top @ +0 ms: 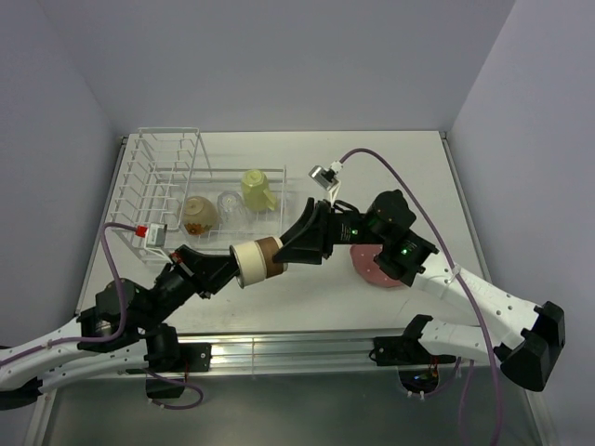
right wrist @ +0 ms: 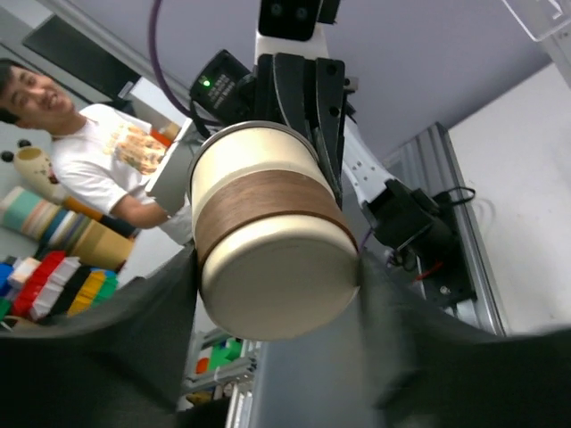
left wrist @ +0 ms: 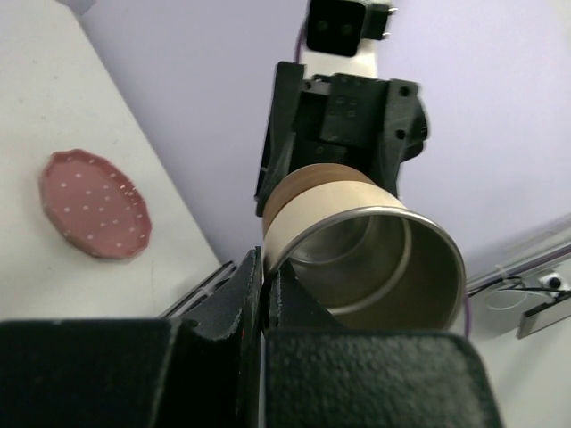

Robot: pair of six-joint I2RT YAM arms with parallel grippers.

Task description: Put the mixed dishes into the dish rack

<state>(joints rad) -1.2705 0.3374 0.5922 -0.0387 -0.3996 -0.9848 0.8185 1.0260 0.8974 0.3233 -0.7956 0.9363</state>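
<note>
Left wrist view: a small cream-and-brown steel cup is clamped by the left jaws. Its base is flanked by the right jaws, grip unclear.

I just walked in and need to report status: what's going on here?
Both arms hold the small steel cup in mid-air: the left pincer pinches its rim, the right pincer grips its base, seemingly a handover. The bowl, tumbler and mug already sit in the dish rack; the pink plate lies on the table.
</note>
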